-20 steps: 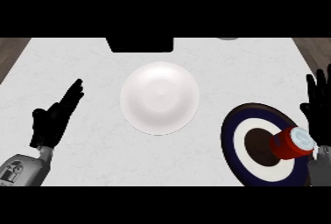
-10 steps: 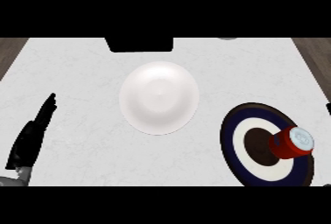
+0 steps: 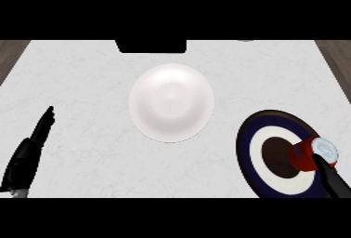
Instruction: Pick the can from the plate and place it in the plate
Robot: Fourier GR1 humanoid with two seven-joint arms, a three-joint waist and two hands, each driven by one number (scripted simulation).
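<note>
1. Left hand point(image 3: 24, 158) is seen below and well to the left of the white plate point(image 3: 171, 102), edge-on, with its fingers held straight and together and nothing held in it.
2. Only a dark sliver of the right hand point(image 3: 334, 180) is shown, below and far to the right of the white plate. It cannot be told whether that hand is open or closed.
3. The can point(image 3: 306, 156), red with a pale top, is found on the dark plate point(image 3: 250, 135), right of its brown middle. The right hand's sliver is seen against the can's lower side.
4. The dark plate, navy with a white ring, is set to the lower right of the white plate, apart from it.
5. Both plates are borne by a pale, faintly veined counter point(image 3: 82, 83).
6. A black block point(image 3: 151, 45) is set at the counter's far edge, above the white plate.
7. Brown floor point(image 3: 9, 52) is shown past the counter's far corners on both sides.
</note>
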